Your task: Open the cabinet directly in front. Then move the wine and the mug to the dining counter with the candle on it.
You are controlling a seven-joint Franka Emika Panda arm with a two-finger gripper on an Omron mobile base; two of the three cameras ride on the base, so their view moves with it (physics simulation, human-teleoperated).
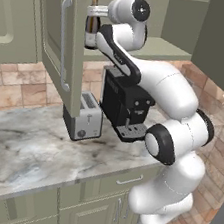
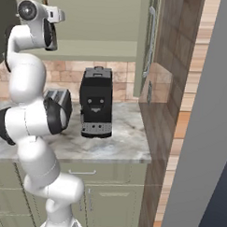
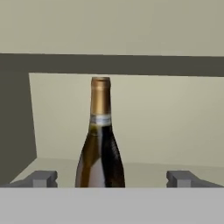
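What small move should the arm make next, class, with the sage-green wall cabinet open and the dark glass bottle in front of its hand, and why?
Probably ease the gripper straight forward, then close. Its fingertips stand wide apart either side of the upright dark glass wine bottle on the sage-green cabinet's shelf, not yet around it, so a short advance should bring the body between them.

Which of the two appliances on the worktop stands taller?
The black coffee machine: it rises well above the low silver toaster beside it.

Glossy white rounded arm (image 1: pixel 172 92) segments, black joint rings, dark round end caps.
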